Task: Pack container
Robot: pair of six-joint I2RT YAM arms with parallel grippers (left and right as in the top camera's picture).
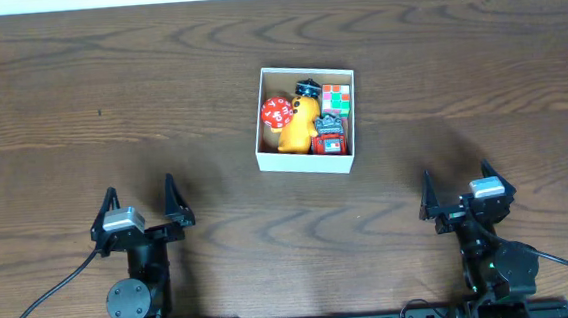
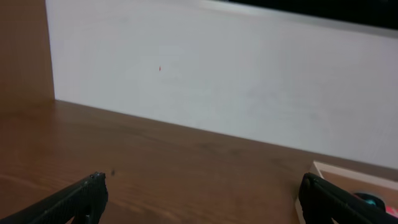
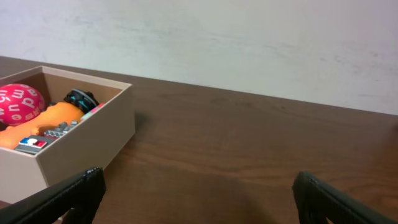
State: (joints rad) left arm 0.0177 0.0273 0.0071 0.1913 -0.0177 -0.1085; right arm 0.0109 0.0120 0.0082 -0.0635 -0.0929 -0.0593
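1. Hanging spread wide with nothing between them, the left fingers (image 2: pixel 74 200) and the right fingers (image 3: pixel 336 198) sat well above the near edge of the worktop (image 1: pixel 78 83). Each pair was well apart from the box, which looked like a parked pose that kept both arms clear of it.
2. The box (image 1: pixel 302 162) stood on the worktop roughly midway between the two arms and farther back, within reach of either.
3. It was square and shallow, white outside and brown inside, with no lid in view.
4. Four things lay inside, packed close together:
   - a red ball (image 1: pixel 277 112) with white marks sat at the left;
   - an orange toy (image 1: pixel 297 128) lay across the middle;
   - a puzzle cube (image 1: pixel 336 98) filled the far right corner;
   - a small red toy (image 1: pixel 331 141) filled the near right corner.
5. They covered most of the floor, probably so that all would fit.
6. No loose toy showed on the worktop, so the packing seemed finished or nearly so.
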